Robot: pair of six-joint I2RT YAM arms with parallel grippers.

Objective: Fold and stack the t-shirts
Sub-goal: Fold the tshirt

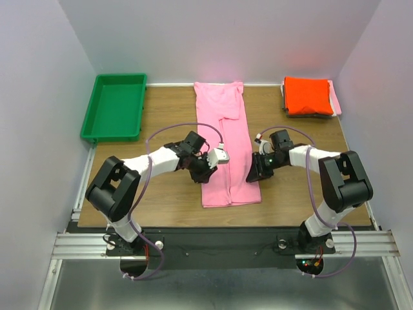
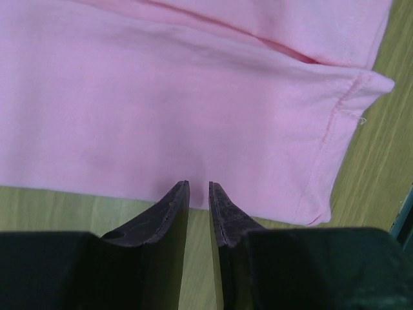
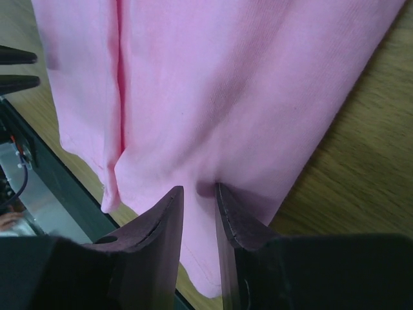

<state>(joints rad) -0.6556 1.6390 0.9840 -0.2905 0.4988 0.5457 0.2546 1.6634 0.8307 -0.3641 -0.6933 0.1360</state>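
Bright, even overhead light in the top view: the pink t-shirt (image 1: 226,142) casts a faint rosy glow on the white wall just behind its far end, and the shadows beside it are soft. In both wrist views the shirt's weave and stitching read crisp, while the dark fingers (image 2: 169,216) nearest the lens go blurry and underexposed.

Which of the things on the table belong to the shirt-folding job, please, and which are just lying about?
Job: pink t-shirt, folded lengthwise mid-table; orange-red t-shirt, folded, far right; left end effector and right end effector at the pink one's edges.
Lying about: green tray, far left.
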